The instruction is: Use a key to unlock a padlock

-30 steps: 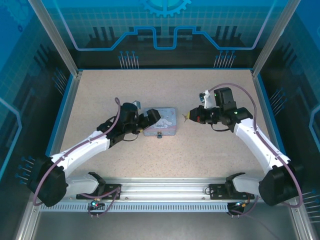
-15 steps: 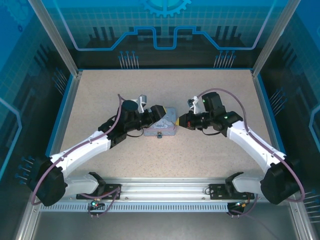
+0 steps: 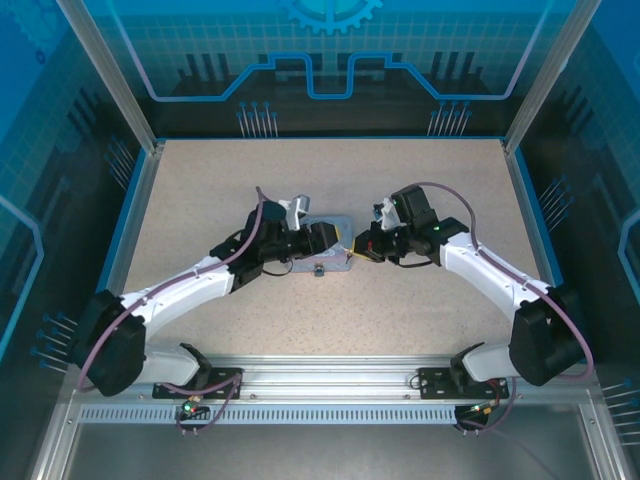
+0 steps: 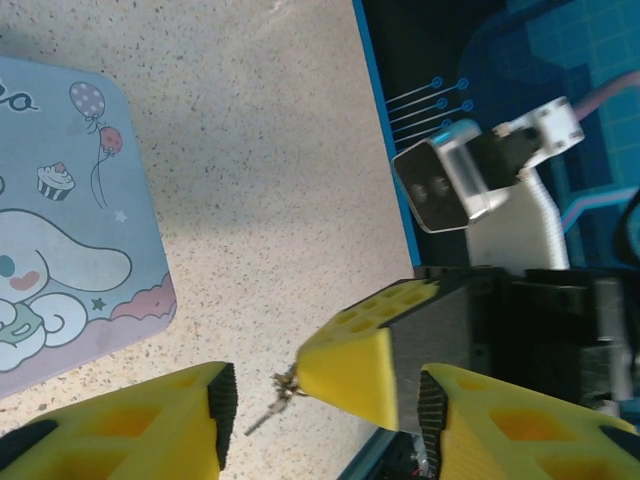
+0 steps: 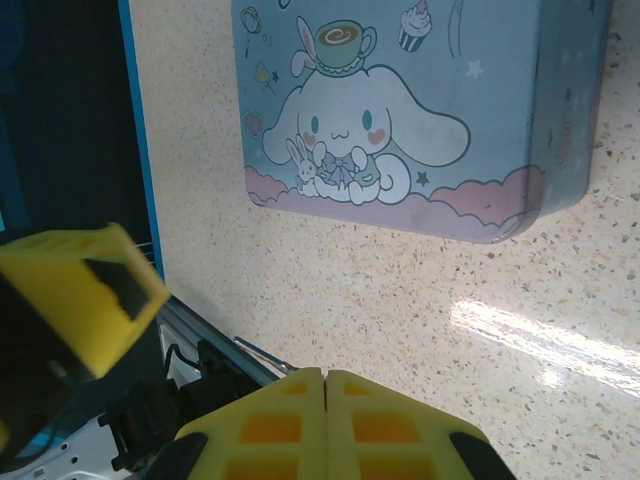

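The tiny dark key [image 4: 268, 408] hangs from the tip of my right gripper [image 4: 345, 365], which is shut on it. In the right wrist view that gripper [image 5: 327, 378] has its yellow fingers pressed together, and the key is hidden. My left gripper [image 4: 325, 400] is open, and its two fingers are still short of the right gripper's tip and the key. In the top view both grippers, left [image 3: 328, 238] and right [image 3: 356, 247], meet at the right end of the pale blue tin [image 3: 318, 255]. The small dark padlock [image 3: 320, 270] hangs at the tin's front edge.
The cartoon-printed tin [image 5: 400, 130] lies flat on the speckled table [image 3: 420, 190], and its corner [image 4: 60, 250] shows in the left wrist view. Blue walls [image 3: 130, 215] and metal posts border the table. A metal rail [image 3: 330, 380] runs along the near edge.
Both arms have closed in on each other. The left gripper moved right along the tin. The right gripper carried the key left until its tip came just in front of the left fingers.
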You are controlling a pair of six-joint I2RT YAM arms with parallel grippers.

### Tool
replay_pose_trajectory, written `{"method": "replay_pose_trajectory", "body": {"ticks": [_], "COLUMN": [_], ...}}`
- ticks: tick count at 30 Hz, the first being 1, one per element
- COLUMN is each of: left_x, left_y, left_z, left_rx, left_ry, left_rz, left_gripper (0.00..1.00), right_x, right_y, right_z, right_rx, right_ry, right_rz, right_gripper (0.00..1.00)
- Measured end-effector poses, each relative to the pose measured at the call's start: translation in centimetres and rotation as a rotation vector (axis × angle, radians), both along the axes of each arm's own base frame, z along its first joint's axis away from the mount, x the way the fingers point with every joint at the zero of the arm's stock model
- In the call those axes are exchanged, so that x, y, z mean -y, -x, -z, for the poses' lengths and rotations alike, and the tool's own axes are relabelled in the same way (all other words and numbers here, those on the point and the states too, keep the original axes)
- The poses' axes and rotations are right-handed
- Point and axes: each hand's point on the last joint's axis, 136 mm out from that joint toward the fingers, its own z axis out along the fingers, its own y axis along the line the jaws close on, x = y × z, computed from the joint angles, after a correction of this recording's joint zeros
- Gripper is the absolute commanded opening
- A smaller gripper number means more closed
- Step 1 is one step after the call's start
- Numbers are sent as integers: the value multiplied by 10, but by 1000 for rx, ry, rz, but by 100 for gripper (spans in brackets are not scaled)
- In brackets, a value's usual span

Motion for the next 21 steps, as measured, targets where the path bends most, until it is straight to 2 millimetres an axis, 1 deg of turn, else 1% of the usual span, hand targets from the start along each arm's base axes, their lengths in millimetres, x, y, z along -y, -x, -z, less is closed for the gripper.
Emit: {"method": "replay_pose_trajectory", "body": {"ticks": [3, 6, 13, 16, 21], "left_x": [7, 13, 21, 22, 23], "left_y": [0, 1, 3, 2, 1], "left_z": [12, 19, 22, 22, 20], "left_rx": [-17, -26, -23, -19, -9], "left_ry": [-7, -6, 2, 4, 13], "left_rz": [24, 45, 70, 71, 73], "left_gripper": [44, 40, 36, 31, 27], "right_x": [0, -1, -1, -1, -1], "right_y": [-1, 0, 0, 0, 0], "right_z": [-1, -1, -2, -2, -4], "right_rx": [-2, -4, -4, -4, 1], "right_ry": [-4, -6, -7, -7, -10], "right_rz": [5, 6, 5, 5, 5], "right_gripper": [0, 0, 0, 0, 0]}}
